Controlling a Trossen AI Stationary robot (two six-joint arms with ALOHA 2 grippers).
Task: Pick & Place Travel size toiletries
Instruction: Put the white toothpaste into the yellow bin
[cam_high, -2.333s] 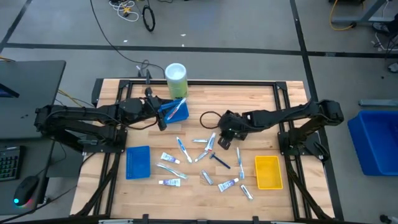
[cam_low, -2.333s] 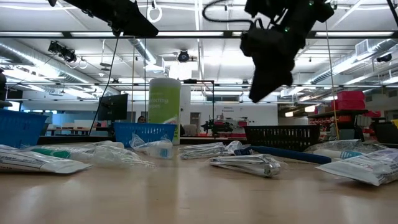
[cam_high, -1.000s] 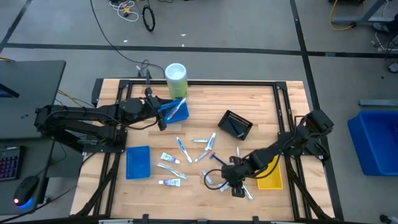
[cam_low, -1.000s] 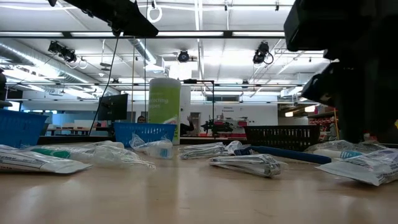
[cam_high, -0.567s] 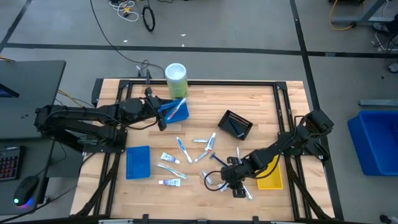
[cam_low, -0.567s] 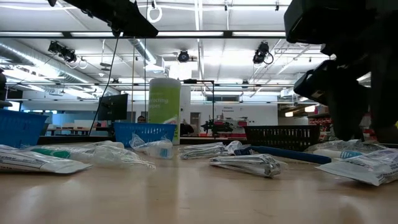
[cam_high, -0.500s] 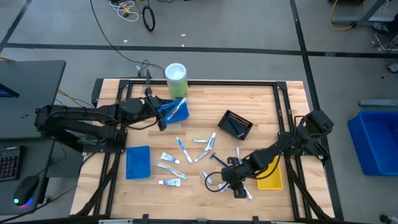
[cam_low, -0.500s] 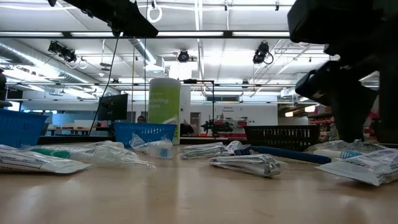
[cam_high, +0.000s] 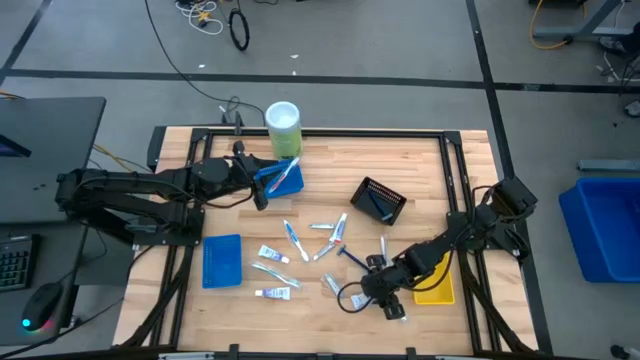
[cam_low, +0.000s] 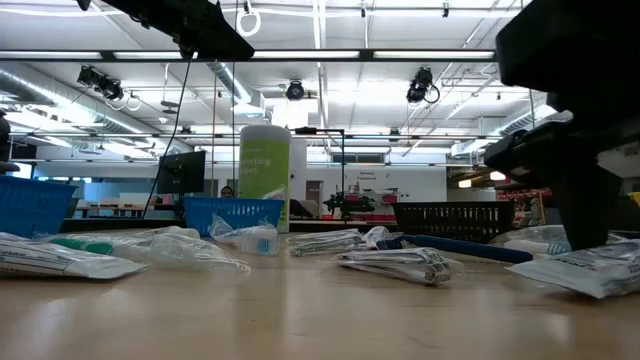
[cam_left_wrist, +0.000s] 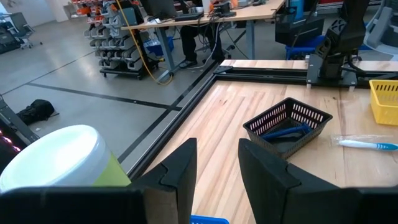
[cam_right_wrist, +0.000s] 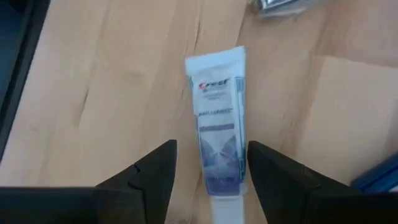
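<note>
Several travel size toiletries lie loose on the middle of the table: white tubes (cam_high: 272, 255), toothbrushes (cam_high: 292, 238) and a dark blue razor (cam_high: 352, 258). My right gripper (cam_high: 388, 303) is low over the near right part of the heap. In the right wrist view it is open (cam_right_wrist: 211, 149), with one finger on each side of the cap end of a white tube with blue print (cam_right_wrist: 217, 118), which lies flat on the wood. My left gripper (cam_high: 262, 185) waits, open (cam_left_wrist: 217, 146), above a blue basket (cam_high: 288, 178) at the far left.
A black basket (cam_high: 378, 200) holding a blue item sits right of centre. A yellow tray (cam_high: 432, 276) lies right of my right gripper and a blue tray (cam_high: 222, 261) lies near left. A tall green-and-white cylinder (cam_high: 283, 128) stands at the far edge.
My right gripper has moved well toward the table's near edge and come down closer to the table, staying open. The toiletries and trays have kept their places.
</note>
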